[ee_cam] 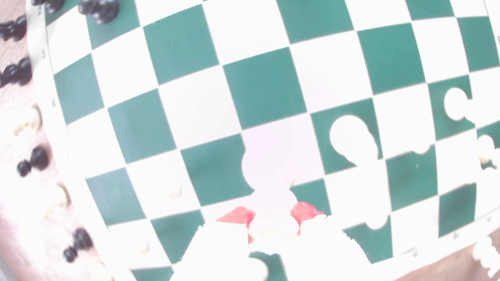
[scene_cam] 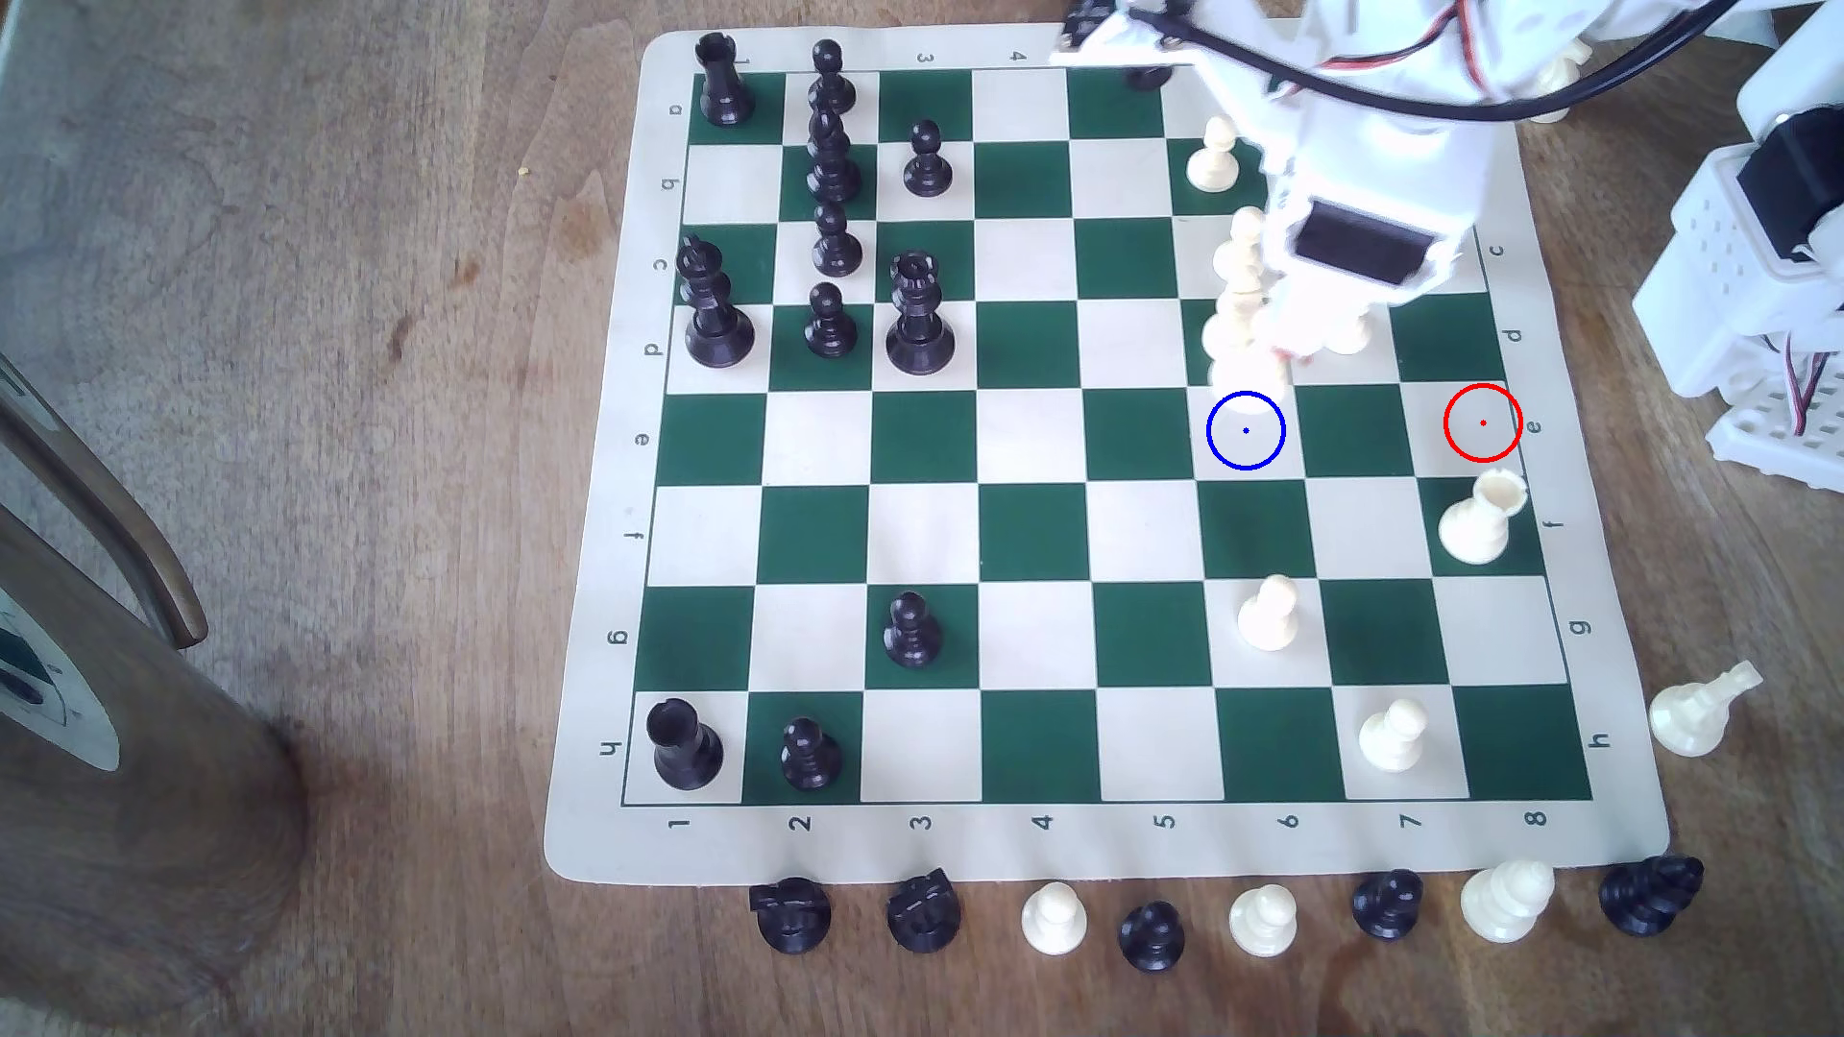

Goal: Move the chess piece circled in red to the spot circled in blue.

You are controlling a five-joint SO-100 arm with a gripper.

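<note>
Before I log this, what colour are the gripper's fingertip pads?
Red, on the fingertips either side of the cream piece; clearest in the wrist view.

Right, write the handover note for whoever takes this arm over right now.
Gripper: closed around the cream piece, red pads on both of its sides in the wrist view.
Piece: off its start square; the red circle is bare. In the exterior view the gripper is just above the blue circle, not over it.
Done: pick-up and most of the carry.
Left: centre the piece over the blue circle, set it down upright, open and back away. Its base is still clear of the board. Mind the cream pawns close by.
</note>
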